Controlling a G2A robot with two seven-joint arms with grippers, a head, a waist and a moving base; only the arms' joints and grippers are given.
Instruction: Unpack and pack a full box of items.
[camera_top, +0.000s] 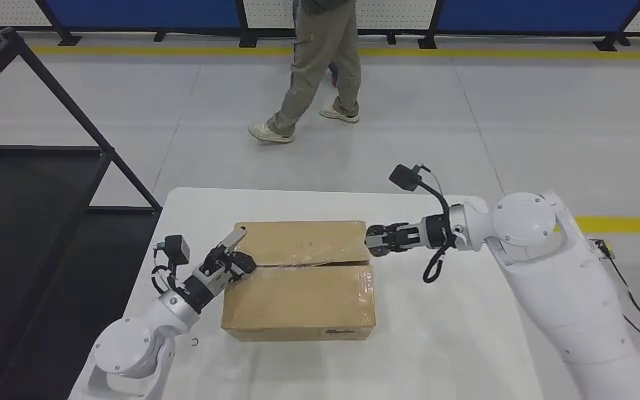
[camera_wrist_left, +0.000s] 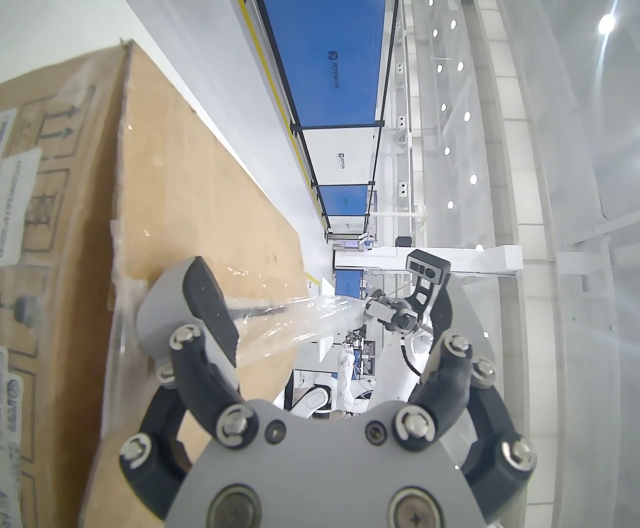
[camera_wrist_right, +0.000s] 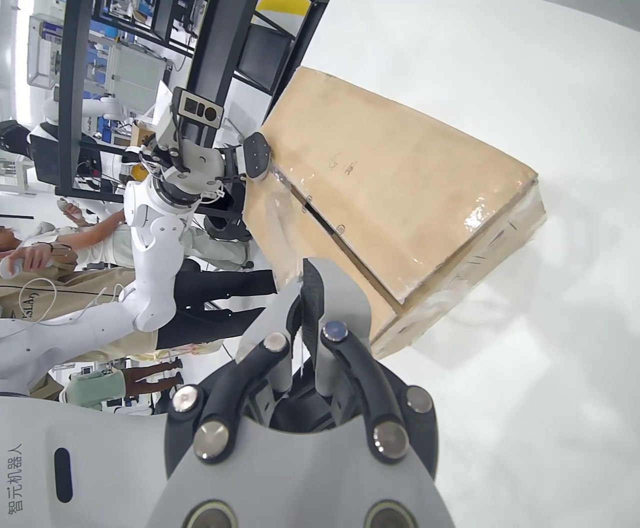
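Cardboard box (camera_top: 300, 295), long axis left-to-right, between open left gripper (camera_top: 238, 252) and closed right gripper (camera_top: 373, 240)

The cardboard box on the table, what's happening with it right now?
The robot has a tool at each end of the top seam on the closed cardboard box, which sits on the white table. The left tool is open, one finger against the box's top edge; the right tool is shut at the opposite end.
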